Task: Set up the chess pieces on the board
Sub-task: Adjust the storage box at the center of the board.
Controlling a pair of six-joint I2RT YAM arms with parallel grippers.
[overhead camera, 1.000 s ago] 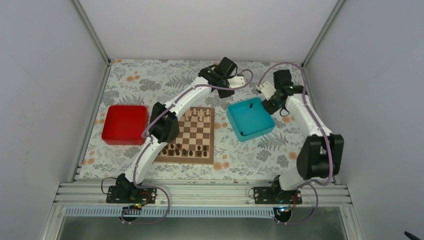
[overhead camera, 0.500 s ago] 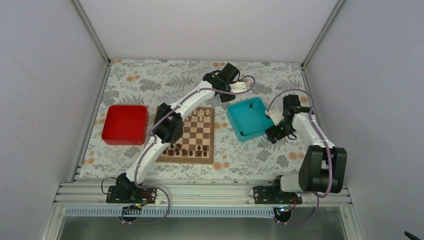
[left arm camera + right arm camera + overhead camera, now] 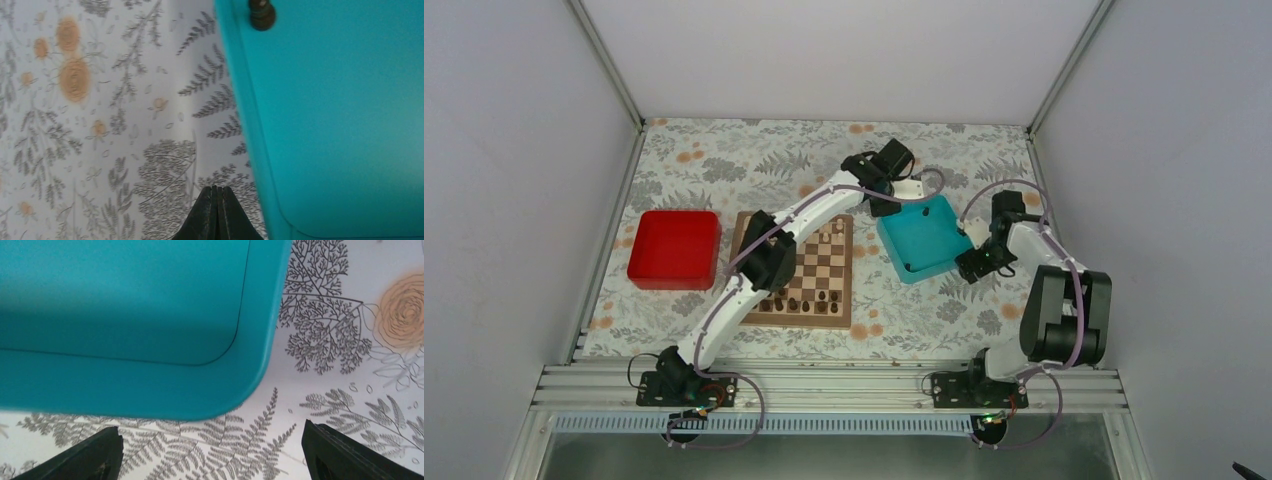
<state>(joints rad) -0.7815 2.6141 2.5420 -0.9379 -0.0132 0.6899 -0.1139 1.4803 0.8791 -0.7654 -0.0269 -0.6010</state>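
**Dark piece to fetch from the tray**

The left gripper (image 3: pixel 216 194), jaws together, hangs at the teal tray's (image 3: pixel 340 125) left rim. A dark chess piece (image 3: pixel 262 14) lies at top centre. Spread the jaws first, then descend squarely. The right gripper (image 3: pixel 209 440) gapes empty; the board (image 3: pixel 824 262) sits mid-frame.

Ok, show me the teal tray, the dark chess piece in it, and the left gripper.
teal tray (image 3: pixel 932 238): top external view, bare floor of the tray.
dark chess piece (image 3: pixel 261 12): left wrist view, its rounded body.
left gripper (image 3: pixel 216 190): left wrist view, tips of the shut fingers.
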